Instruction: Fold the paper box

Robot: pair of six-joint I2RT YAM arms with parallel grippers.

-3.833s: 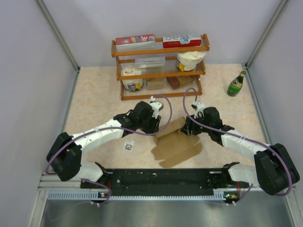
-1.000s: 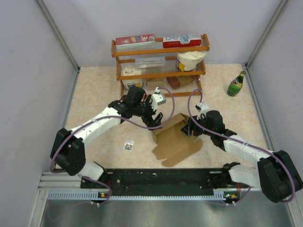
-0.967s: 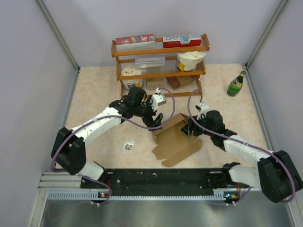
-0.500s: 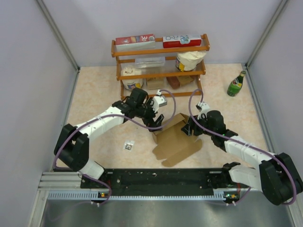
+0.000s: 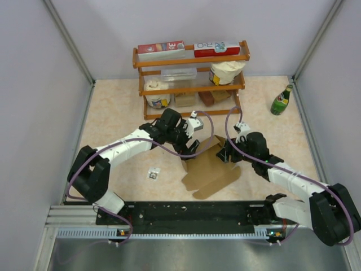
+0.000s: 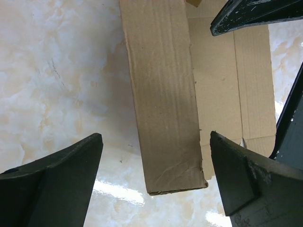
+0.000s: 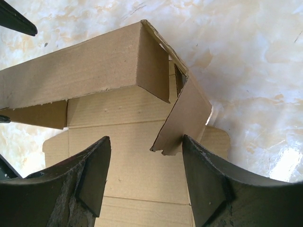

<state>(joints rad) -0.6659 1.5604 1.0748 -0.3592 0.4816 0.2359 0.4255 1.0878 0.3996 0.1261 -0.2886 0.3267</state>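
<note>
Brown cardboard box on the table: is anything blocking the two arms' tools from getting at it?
Nothing visible does. The left tool hangs open directly over the plain brown cardboard box, its raised wall between the fingers. The right tool, also open, straddles a loose corner flap.

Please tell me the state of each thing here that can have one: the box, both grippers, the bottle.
paper box: partly folded, one long wall and the end flaps raised, the rest lying flat.
left gripper: open, over the raised wall, holding nothing.
right gripper: open, a loose end flap between its fingers, not pinched.
bottle: upright, far right.
</note>
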